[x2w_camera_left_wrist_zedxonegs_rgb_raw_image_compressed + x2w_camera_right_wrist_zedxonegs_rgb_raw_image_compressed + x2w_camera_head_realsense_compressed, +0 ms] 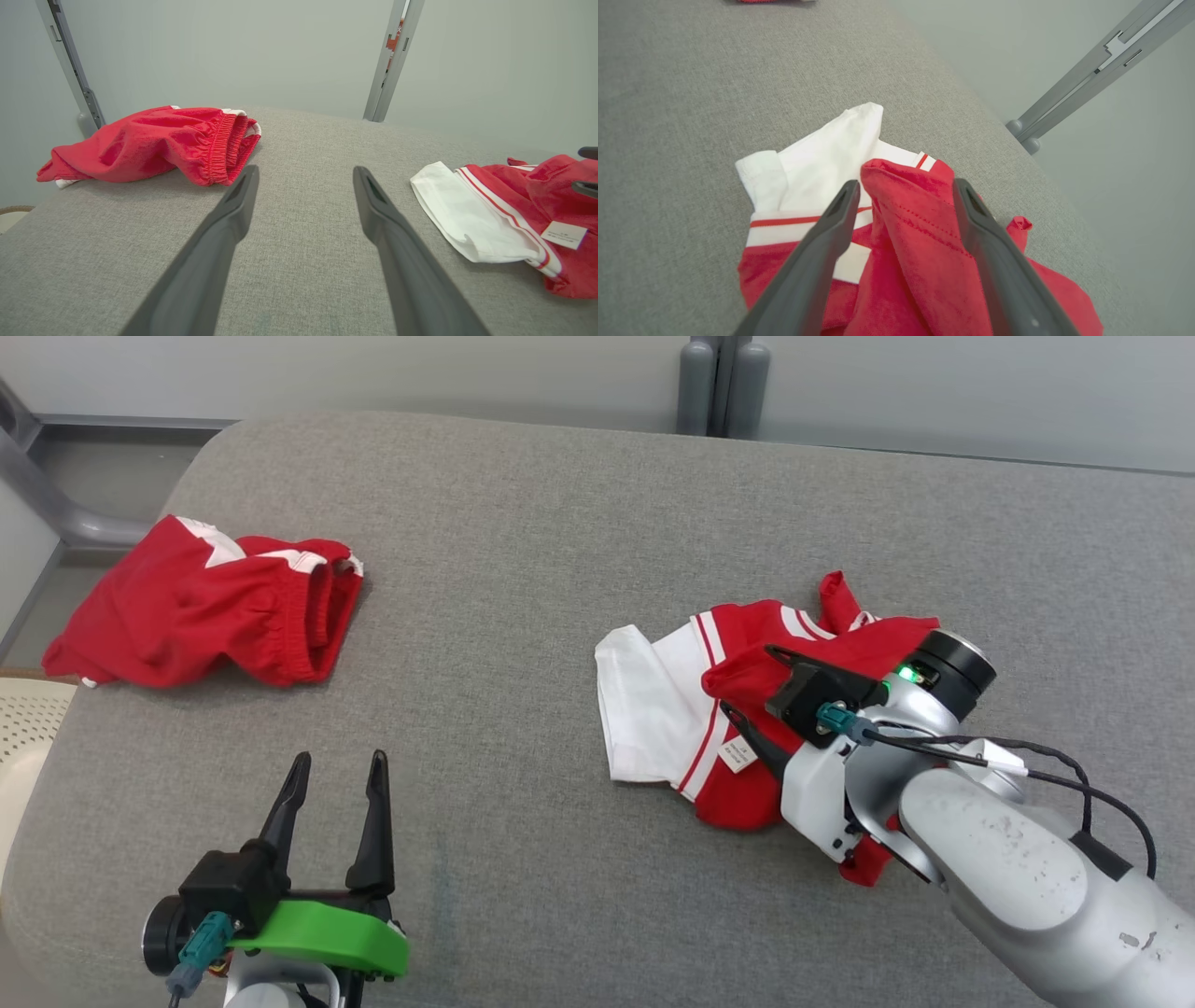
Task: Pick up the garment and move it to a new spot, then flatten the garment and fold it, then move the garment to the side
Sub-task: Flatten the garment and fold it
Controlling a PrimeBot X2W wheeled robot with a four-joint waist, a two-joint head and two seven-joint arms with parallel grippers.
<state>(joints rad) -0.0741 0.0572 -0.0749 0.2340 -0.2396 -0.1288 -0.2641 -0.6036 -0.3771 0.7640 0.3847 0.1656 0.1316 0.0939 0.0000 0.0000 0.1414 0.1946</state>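
The garment (672, 709), red with a white panel and red-and-white striped trim, lies crumpled on the grey fabric-covered desk (523, 569), directly under the right claw (747, 678). In the right wrist view a raised red fold of the garment (915, 224) stands between the two dark fingers (822, 242) of the right claw (906, 183). The fingers are spread wide on either side of the fold, and it is not clear whether they touch the cloth. The white panel spreads out past the fingertips and to the left of the claw in that view, flat on the desk. A small white label (742, 753) sits on the red cloth just beside the claw's lower finger in the head view.

The left claw (339, 756) hangs over bare desk, well apart from the garment, with its fingers spread and nothing between them. From the left wrist view, the garment (490, 210) lies to the right of the left claw (304, 169), with its label (563, 234) facing up.

A second piece of clothing, red shorts (205, 616) with an elastic waistband, lies bunched ahead of the left claw and to its left (154, 140), far from the right claw. Beyond the desk's far edge stand a pale wall and a grey metal post (390, 60).
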